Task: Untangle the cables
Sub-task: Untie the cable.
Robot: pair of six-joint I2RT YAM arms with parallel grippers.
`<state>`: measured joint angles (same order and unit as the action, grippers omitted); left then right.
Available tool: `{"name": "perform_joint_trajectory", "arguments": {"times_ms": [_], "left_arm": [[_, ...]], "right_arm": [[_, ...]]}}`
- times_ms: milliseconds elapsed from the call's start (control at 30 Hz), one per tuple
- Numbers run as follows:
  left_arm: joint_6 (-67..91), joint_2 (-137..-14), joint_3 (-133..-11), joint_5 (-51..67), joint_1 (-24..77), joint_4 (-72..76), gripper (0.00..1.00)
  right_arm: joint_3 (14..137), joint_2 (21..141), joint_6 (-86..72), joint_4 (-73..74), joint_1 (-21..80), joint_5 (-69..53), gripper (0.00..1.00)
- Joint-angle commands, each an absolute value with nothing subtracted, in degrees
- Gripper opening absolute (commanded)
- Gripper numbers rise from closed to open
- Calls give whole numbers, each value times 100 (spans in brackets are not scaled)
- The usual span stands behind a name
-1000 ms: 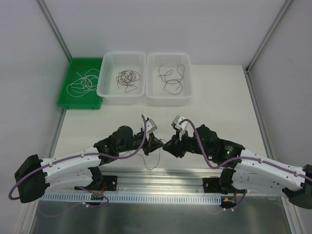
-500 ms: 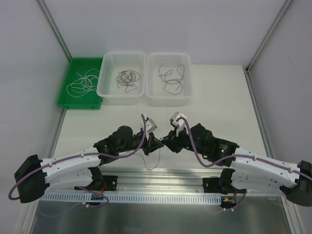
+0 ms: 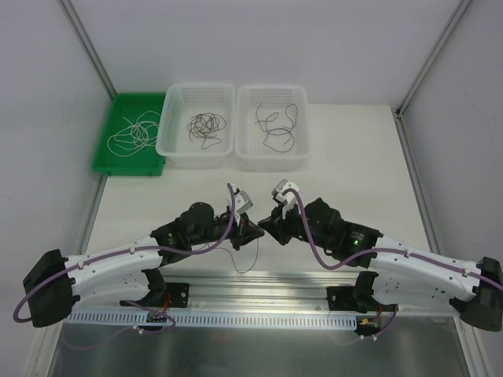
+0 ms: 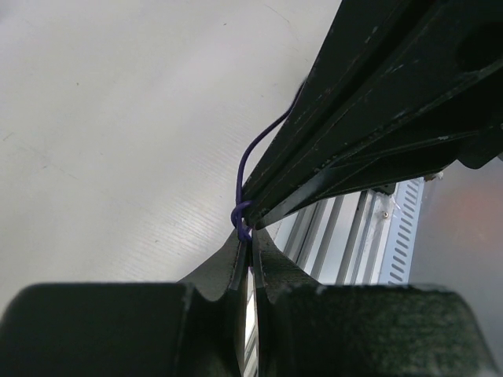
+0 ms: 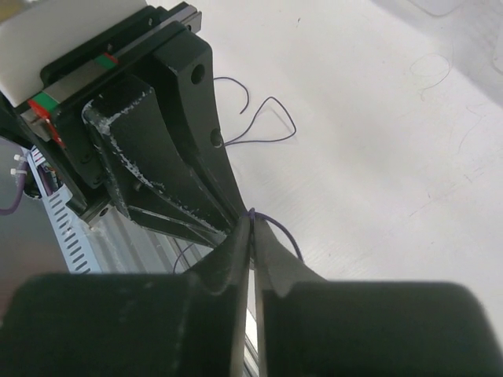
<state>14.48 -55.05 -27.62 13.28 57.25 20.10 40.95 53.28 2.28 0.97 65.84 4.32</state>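
Jaws: both pairs pressed shut, pinching one cable (image 4: 239, 184) | thin, dark purple, curled | slack trails over surface (image 3: 354, 173) toward near edge.

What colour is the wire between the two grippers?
The wire is dark purple, clearest in the left wrist view.

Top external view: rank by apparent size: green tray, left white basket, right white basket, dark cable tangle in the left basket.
1. Left white basket and right white basket: look alike, no ranking between them.
2. Green tray: slightly smaller footprint.
3. Dark cable tangle: smallest by far.
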Motion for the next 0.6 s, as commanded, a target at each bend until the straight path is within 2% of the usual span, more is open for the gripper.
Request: {"name": "perform_joint_trajectory", "arguments": {"times_ms": [0, 67, 267, 367, 400, 433, 500, 533, 567], "left_arm": [[1538, -5361, -2927, 1450, 5669, 2136, 0], [1538, -5335, -2909, 1433, 5669, 2136, 0], [1635, -5177, -2655, 1012, 5669, 2285, 0], [1565, -5036, -2479, 853, 5669, 2303, 2], [1477, -4984, -2444, 818, 5669, 2303, 6], [1416, -4888, -2365, 800, 5669, 2303, 17], [1214, -4773, -2312, 817, 5669, 2329, 29], [1161, -4642, -2268, 852, 5669, 2355, 41], [1073, -4562, -2259, 896, 5669, 2373, 45]], "right_arm": [[4219, 5335, 273, -272, 6609, 501, 4], [4193, 5326, 264, -307, 6601, 501, 1], [4262, 5186, 18, 226, 6513, 1140, 1], [4324, 5089, 17, 413, 6478, 1064, 1], [4350, 5089, 26, 535, 6469, 1003, 1], [4403, 5115, 79, 641, 6469, 950, 1], [4579, 5194, 140, 905, 6477, 844, 1], [4614, 5264, 210, 975, 6469, 757, 1], [4684, 5299, 220, 1054, 6469, 651, 1]]}}
